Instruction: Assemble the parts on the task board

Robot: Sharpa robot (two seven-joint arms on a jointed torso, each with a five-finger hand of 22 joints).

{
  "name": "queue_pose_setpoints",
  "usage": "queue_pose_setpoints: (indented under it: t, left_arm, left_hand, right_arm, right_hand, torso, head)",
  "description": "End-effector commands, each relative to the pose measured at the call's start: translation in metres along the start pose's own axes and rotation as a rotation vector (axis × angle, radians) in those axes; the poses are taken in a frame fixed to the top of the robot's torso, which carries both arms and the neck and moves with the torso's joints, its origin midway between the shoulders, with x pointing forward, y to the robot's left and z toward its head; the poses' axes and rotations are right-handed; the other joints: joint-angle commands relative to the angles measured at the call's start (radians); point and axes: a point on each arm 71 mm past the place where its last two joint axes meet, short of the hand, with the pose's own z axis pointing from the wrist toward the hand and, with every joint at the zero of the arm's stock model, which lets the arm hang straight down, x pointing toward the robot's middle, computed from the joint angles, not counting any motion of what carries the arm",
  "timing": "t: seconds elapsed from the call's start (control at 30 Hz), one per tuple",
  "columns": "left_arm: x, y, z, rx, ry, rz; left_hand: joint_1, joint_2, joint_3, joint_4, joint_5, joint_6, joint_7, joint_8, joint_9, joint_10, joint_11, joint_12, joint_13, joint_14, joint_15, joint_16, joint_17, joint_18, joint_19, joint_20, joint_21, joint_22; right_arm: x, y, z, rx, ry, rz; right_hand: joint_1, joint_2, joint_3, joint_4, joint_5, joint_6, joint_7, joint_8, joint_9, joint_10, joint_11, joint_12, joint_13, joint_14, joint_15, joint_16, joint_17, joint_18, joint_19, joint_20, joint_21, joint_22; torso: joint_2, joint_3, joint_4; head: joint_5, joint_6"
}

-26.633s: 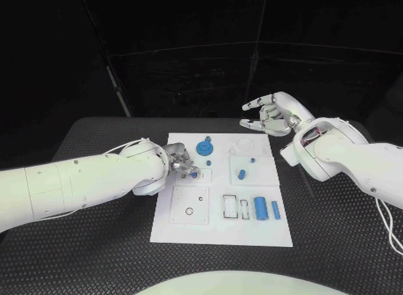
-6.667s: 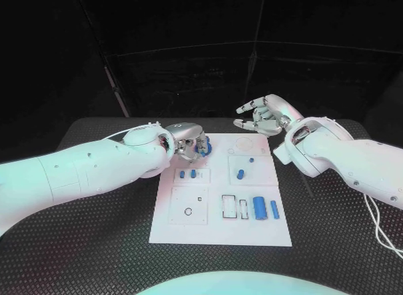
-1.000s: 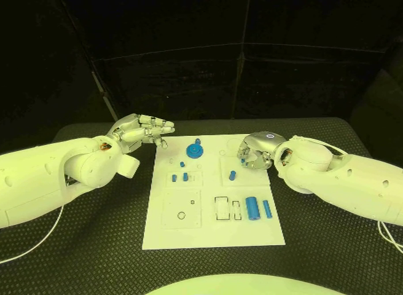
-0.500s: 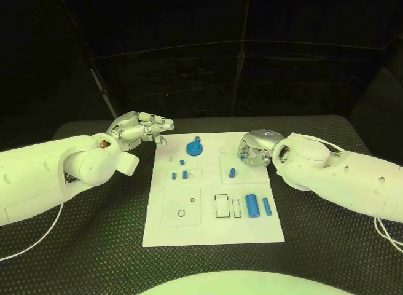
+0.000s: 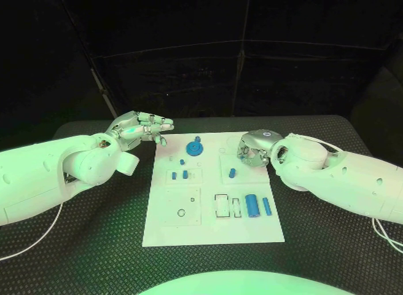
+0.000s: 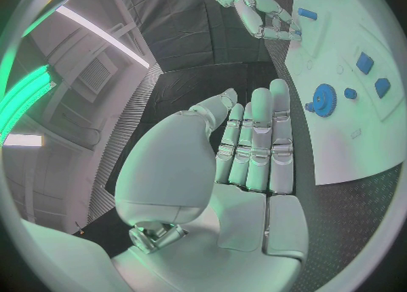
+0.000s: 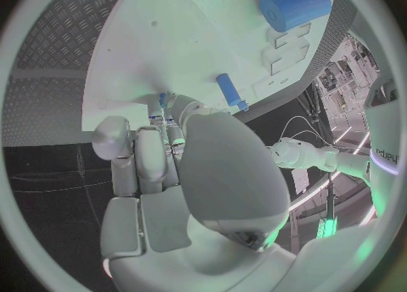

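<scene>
The white task board (image 5: 211,230) lies in the middle of the black table. My right hand (image 5: 253,149) hangs over the board's far right part, fingers curled down. In the right wrist view its fingertips (image 7: 161,114) and thumb close on a small blue peg (image 7: 163,99) at the board (image 7: 169,41). A longer blue part (image 5: 233,173) lies just beside it. My left hand (image 5: 139,129) hovers off the board's far left corner, fingers apart and holding nothing. A blue gear (image 5: 195,149) stands at the far edge. A thick blue cylinder (image 5: 251,205) and a thin bar (image 5: 266,206) lie nearer me.
Small blue pegs (image 5: 179,175) stand in the board's left middle block, one more (image 5: 182,161) just beyond. Cut-out slots (image 5: 225,206) and a round hole (image 5: 181,212) mark the near half. Ribbed black mat (image 5: 95,233) surrounds the board.
My right hand has come down at the far right of the board. The left hand has risen and moved away, and the parts lie as before.
</scene>
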Motion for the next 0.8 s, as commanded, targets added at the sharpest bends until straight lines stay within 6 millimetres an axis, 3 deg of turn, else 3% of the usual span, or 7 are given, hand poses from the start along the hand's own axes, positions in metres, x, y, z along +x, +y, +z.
queue_pose_setpoints:
  t: [0.03, 0.17, 0.4, 0.8]
  left_arm:
    - [0.0, -0.002, 0.0, 0.011, -0.005, -0.005]
    - [-0.002, -0.002, -0.001, 0.021, -0.018, -0.002]
    - [-0.005, -0.003, -0.002, 0.027, -0.028, 0.001]
    - [-0.008, -0.003, -0.003, 0.028, -0.033, 0.002]
  left_hand:
    - [0.003, 0.013, -0.004, -0.001, -0.002, -0.004, 0.004, -0.006, -0.001, -0.002, 0.008, 0.003, -0.001, -0.005, -0.001, -0.006, -0.003, 0.02, -0.008, 0.002, -0.004, -0.002]
    - [0.006, 0.014, -0.004, -0.003, -0.002, -0.005, 0.004, -0.006, -0.001, -0.003, 0.008, 0.004, -0.002, -0.005, -0.001, -0.006, -0.005, 0.021, -0.007, 0.002, -0.005, -0.003]
    - [0.009, 0.016, -0.003, -0.005, -0.002, -0.005, 0.004, -0.006, -0.001, -0.003, 0.008, 0.004, -0.002, -0.005, -0.001, -0.007, -0.006, 0.021, -0.007, 0.002, -0.005, -0.003]
    - [0.01, 0.017, -0.003, -0.006, -0.001, -0.005, 0.005, -0.006, -0.001, -0.004, 0.008, 0.005, -0.002, -0.005, -0.001, -0.007, -0.008, 0.021, -0.007, 0.002, -0.005, -0.003]
  right_arm:
    - [0.005, 0.003, -0.002, 0.002, 0.001, -0.016]
    - [0.002, 0.003, -0.005, 0.002, -0.025, -0.017]
    - [-0.003, 0.003, -0.011, 0.002, -0.073, -0.012]
    - [-0.01, 0.007, -0.021, -0.013, -0.119, 0.001]
  right_hand:
    - [-0.011, -0.003, 0.007, -0.006, -0.002, 0.007, 0.001, 0.004, -0.001, 0.004, 0.001, -0.01, 0.0, 0.028, -0.006, 0.004, 0.001, -0.011, 0.008, -0.002, 0.005, 0.003]
    - [-0.015, -0.005, 0.009, -0.009, 0.0, 0.007, 0.001, 0.002, -0.002, 0.004, 0.002, -0.013, -0.002, 0.028, -0.006, 0.005, 0.002, -0.011, 0.008, -0.002, 0.006, 0.004]
    - [-0.021, -0.002, 0.02, -0.016, 0.001, 0.009, 0.002, 0.0, -0.003, 0.009, 0.002, -0.018, -0.004, 0.029, -0.006, 0.008, 0.005, -0.013, 0.014, -0.002, 0.013, 0.016]
    - [-0.028, 0.0, 0.039, -0.027, -0.012, 0.011, 0.002, -0.004, -0.004, 0.013, 0.002, -0.026, -0.008, 0.03, -0.006, 0.011, 0.008, -0.014, 0.018, -0.002, 0.019, 0.026]
  torso:
    - [-0.001, 0.001, -0.0005]
    - [-0.002, 0.0019, -0.0002]
    - [-0.001, -0.0003, 0.0016]
    - [0.0, -0.0001, -0.0006]
  head:
    - [0.001, 0.001]
    - [0.001, 0.004]
    - [0.0, 0.011]
    - [0.002, 0.018]
